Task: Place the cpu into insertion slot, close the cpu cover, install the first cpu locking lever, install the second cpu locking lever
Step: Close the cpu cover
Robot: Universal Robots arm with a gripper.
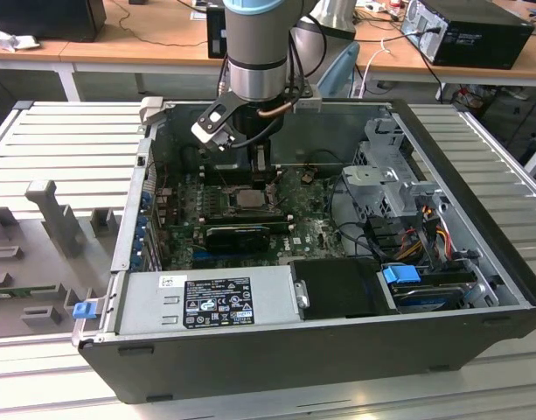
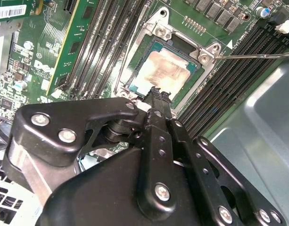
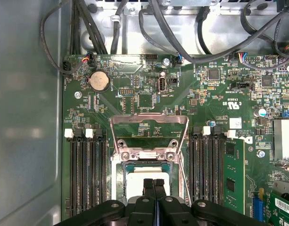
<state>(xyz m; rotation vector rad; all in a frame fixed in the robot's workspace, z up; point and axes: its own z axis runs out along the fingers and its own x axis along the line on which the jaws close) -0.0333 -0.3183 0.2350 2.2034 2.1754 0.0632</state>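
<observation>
Pincer (image 3: 153,182), clenched empty, hangs just over the cpu (image 3: 135,182) in the insertion slot (image 3: 119,184); cpu cover (image 3: 149,117) raised.

Dull silver cpu (image 2: 164,70), green circuit board (image 3: 149,99), black fingers (image 3: 147,188)

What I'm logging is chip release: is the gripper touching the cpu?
Cannot tell. In both wrist views the shut gripper overlaps the cpu, but neither shows contact or a gap.

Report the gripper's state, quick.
Gripper: closed, fingers together, nothing held between them; its tips sit just over the cpu.
</observation>
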